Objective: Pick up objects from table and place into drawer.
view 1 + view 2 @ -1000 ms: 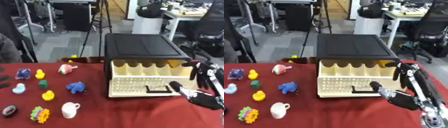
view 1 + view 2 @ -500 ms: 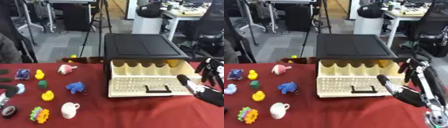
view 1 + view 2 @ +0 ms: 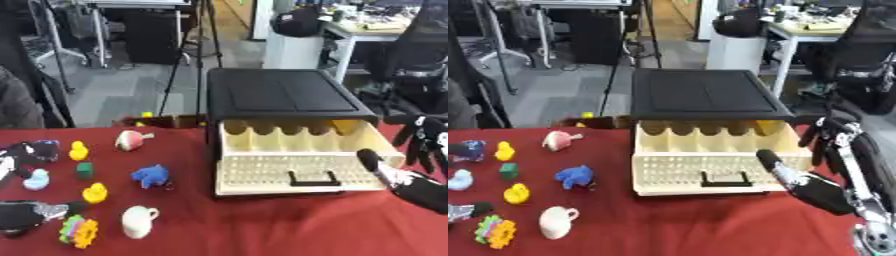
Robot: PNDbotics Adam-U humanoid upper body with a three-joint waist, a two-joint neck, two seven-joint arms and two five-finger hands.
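A black cabinet (image 3: pixel 284 95) stands mid-table with its cream drawer (image 3: pixel 297 172) pulled out; something yellow (image 3: pixel 344 126) lies in the drawer's back right corner. My right hand (image 3: pixel 413 186) is open at the drawer's right front corner, its thumb pointing at the drawer front and touching nothing. On the red cloth at the left lie a pink-white toy (image 3: pixel 129 139), two yellow ducks (image 3: pixel 79 150) (image 3: pixel 94 193), a green cube (image 3: pixel 84 171), a blue toy (image 3: pixel 151 176), a white cup (image 3: pixel 138 221) and a multicoloured toy (image 3: pixel 77 231). My left hand (image 3: pixel 24 216) shows dark at the lower left edge.
A light blue duck (image 3: pixel 37 179) and a dark purple toy (image 3: pixel 39 148) lie near the table's left edge. Beyond the table's far edge are a tripod, office chairs and desks. Bare red cloth (image 3: pixel 262 225) stretches in front of the drawer.
My right hand has drawn back to the right, away from the drawer handle. My left hand has come into view at the left edge. The drawer stays open.
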